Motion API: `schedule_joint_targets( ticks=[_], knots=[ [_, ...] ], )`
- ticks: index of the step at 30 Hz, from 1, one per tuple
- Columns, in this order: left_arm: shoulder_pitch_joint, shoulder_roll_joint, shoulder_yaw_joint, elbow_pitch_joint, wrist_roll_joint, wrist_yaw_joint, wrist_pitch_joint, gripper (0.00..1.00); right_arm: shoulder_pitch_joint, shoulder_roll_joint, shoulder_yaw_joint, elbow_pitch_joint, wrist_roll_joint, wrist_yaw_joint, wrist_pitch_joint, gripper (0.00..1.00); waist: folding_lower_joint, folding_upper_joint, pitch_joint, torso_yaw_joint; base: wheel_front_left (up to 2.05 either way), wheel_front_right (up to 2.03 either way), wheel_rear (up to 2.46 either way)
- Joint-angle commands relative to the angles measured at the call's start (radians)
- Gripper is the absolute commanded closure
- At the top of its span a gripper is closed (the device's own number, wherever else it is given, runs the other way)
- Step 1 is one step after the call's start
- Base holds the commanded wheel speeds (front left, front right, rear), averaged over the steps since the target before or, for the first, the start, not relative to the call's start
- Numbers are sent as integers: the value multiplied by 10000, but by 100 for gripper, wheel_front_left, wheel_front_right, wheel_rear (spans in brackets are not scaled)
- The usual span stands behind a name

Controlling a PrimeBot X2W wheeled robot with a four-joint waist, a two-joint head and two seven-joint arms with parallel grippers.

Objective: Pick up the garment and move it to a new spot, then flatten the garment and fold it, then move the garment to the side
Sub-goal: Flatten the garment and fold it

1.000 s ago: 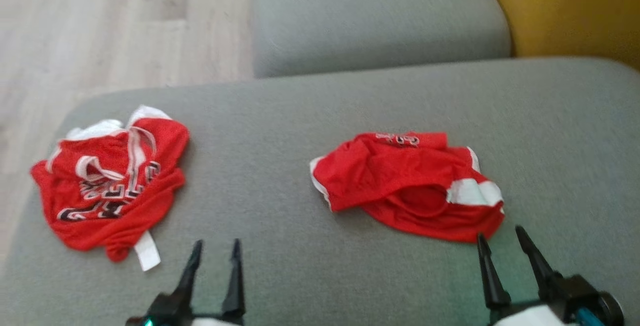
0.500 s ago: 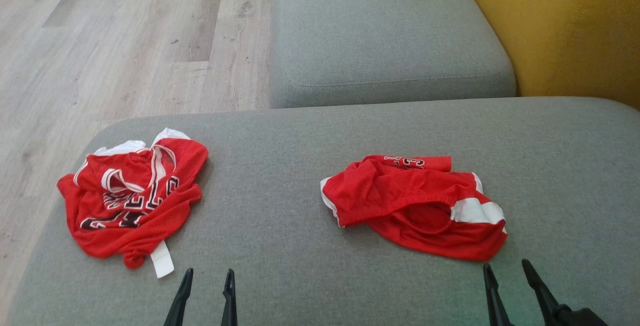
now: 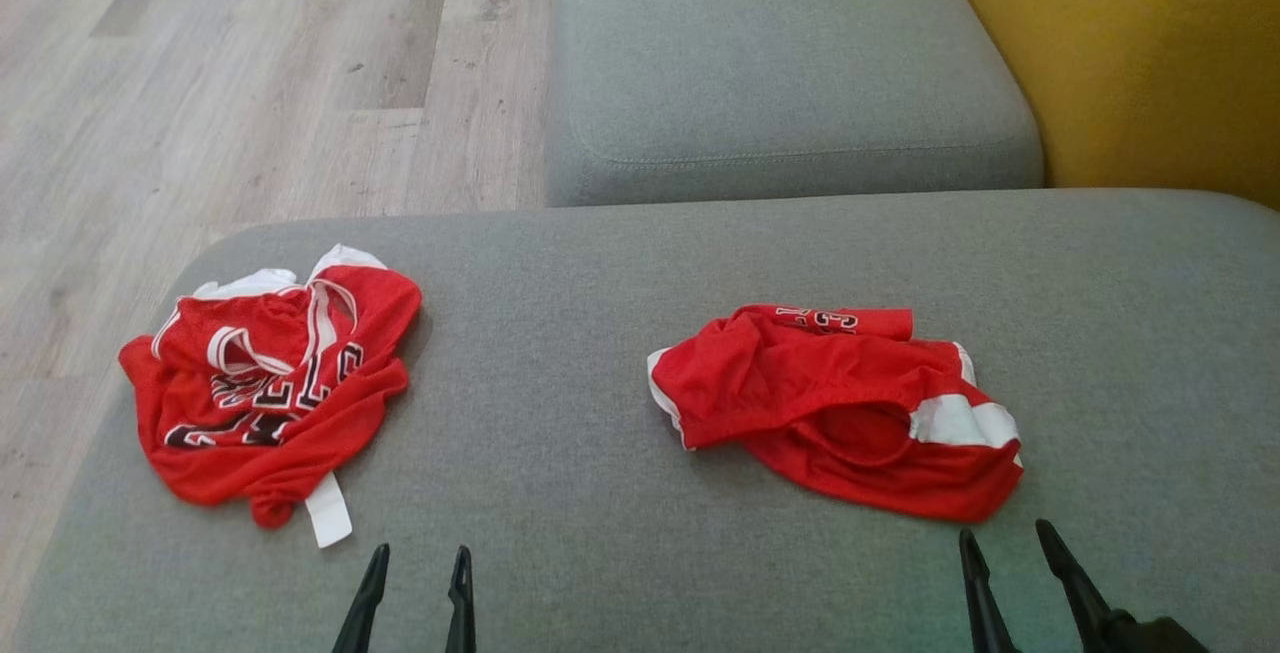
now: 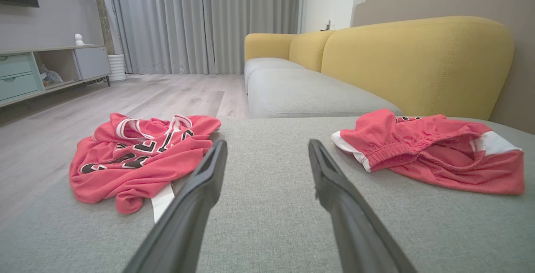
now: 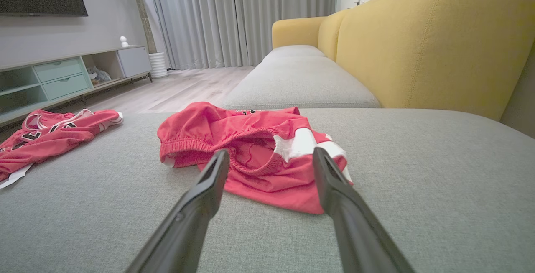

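Shorts [image 3: 830, 403]: red with white trim, crumpled on the grey seat cushion [image 3: 560, 333], right of centre; the lettering along the far edge is folded and unreadable.
Jersey [image 3: 260, 403]: red, bunched at the cushion's left end, well apart from the shorts; its black letters are creased beyond reading.
Left gripper [image 3: 420, 553]: fingers spread with nothing between them, near the jersey's white strip; its body is cut off at the frame edge.
Right gripper [image 3: 1003, 531]: fingers likewise parted and empty, just short of the shorts' near hem.
Contact with cushion: cannot tell for either gripper.
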Motion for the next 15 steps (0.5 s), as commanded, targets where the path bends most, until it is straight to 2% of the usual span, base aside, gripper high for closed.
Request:
schedule_joint_targets(
  ticks=[1,15],
  knots=[
    [-436,-81,268,-284,-21,-43,-95,0,-492,-76,209,-295,38,67,-38,0,1,-1,23,18,0,0,0],
    [-635,-81,-273,-120,-98,-114,-95,0,-576,-76,100,-239,-19,67,-38,0,1,-1,182,-123,0,0,0]
  ],
)
